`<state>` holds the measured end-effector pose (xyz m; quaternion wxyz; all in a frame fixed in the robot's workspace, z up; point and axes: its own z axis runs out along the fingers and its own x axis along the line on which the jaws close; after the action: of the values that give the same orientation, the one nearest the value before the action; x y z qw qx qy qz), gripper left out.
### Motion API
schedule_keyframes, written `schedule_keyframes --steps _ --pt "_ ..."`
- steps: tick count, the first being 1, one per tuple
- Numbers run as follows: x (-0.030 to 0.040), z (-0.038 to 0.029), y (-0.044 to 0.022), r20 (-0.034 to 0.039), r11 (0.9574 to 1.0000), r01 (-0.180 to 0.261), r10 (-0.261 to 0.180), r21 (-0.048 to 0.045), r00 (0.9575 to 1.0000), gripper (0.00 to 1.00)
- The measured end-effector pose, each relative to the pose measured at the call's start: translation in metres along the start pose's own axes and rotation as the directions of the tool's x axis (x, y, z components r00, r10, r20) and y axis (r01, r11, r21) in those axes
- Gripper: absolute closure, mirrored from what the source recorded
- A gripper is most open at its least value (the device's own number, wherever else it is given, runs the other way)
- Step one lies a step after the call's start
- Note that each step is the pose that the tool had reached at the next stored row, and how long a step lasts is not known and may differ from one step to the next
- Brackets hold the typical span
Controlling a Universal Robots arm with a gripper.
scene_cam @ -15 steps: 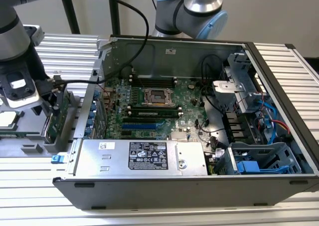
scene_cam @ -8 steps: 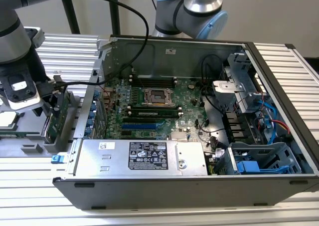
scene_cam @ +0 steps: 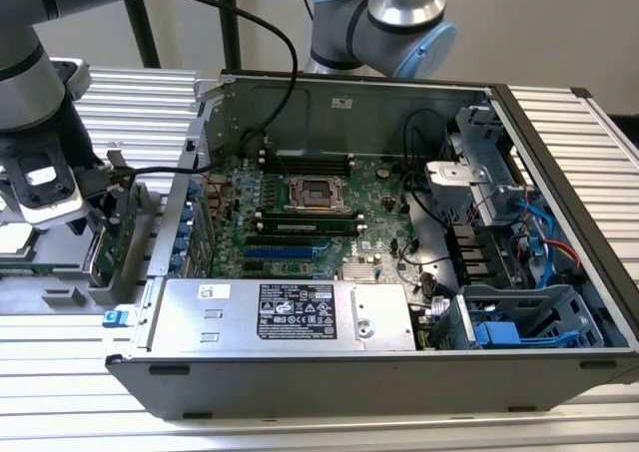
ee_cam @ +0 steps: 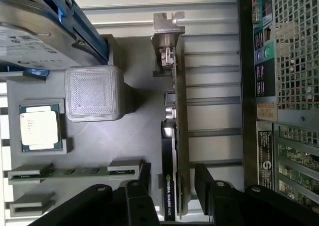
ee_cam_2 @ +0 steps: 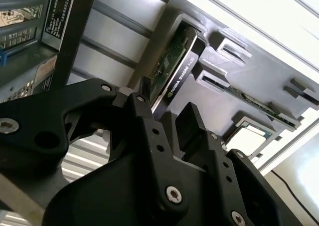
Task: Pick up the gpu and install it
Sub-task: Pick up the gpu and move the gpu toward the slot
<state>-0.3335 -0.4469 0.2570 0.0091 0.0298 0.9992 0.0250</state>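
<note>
The gpu (scene_cam: 126, 234) stands on edge in a slot of the grey holder (scene_cam: 60, 272), just outside the computer case at the exterior view's left. Both wrist views show its black shroud edge and green board: the gpu (ee_cam: 172, 136) ends in a silver bracket (ee_cam: 167, 29) at its far end, and the gpu (ee_cam_2: 177, 61) rises out of the holder slot. My gripper (ee_cam: 174, 186) straddles the card with one black finger on each side and small gaps to it, so it is open. My gripper (ee_cam_2: 167, 104) sits close over the card's middle.
The open case holds the green motherboard (scene_cam: 319, 213) and a silver power supply (scene_cam: 280, 317). The holder also carries a processor chip (ee_cam: 40, 127), a grey block (ee_cam: 93, 94), a memory stick (ee_cam: 75, 172) and a blue-framed hard drive (ee_cam: 45, 26). A second arm (scene_cam: 389, 18) stands behind the case.
</note>
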Motion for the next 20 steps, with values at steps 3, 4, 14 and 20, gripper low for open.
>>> schedule_keyframes --steps 3,4,14,20 --pt "0.0 0.0016 -0.0001 0.0 1.0 0.0 0.0 0.0 1.0 0.0" --pt "0.0 0.0021 -0.0001 -0.0001 1.0 0.0 0.0 0.0001 1.0 0.0" --pt "0.0001 0.0077 -0.0004 -0.0001 1.0 0.0 0.0 0.0001 1.0 0.0" --pt "0.0004 0.0102 -0.0005 -0.0001 1.0 0.0 0.0 0.0 1.0 0.0"
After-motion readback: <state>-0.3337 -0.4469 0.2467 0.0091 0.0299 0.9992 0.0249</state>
